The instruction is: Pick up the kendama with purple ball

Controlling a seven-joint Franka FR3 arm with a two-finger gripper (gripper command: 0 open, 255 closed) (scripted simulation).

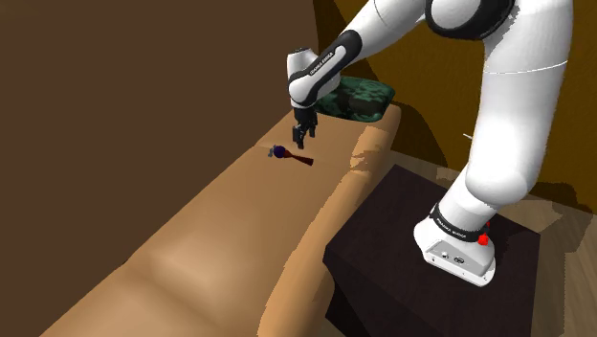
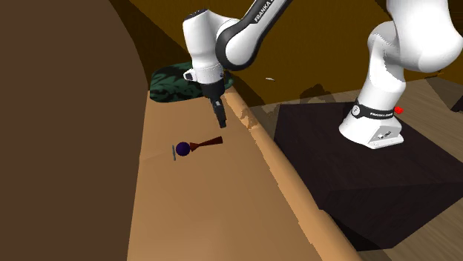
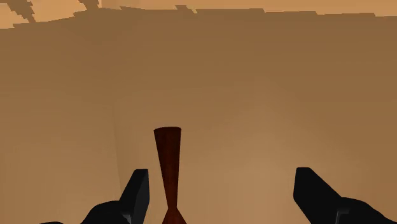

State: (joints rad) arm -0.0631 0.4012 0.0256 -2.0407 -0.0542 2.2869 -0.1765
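Note:
The kendama (image 1: 290, 156) lies on the tan sofa seat (image 1: 210, 230). It has a dark purple ball (image 2: 182, 148), a dark red flared handle (image 2: 208, 142) and a small grey crosspiece at the ball end. My black gripper (image 1: 303, 137) hangs above the seat, close to the handle's flared end and clear of it. In the wrist view the fingers (image 3: 137, 191) stand wide apart, and the handle (image 3: 168, 172) lies on the seat below, nearer one finger than the other. Nothing is held.
A dark green patterned cushion (image 1: 356, 98) sits at the sofa's far end behind the gripper. The brown backrest (image 1: 115, 105) rises along the seat. The sofa's tan front edge (image 2: 282, 170) borders the dark stand (image 1: 431, 278).

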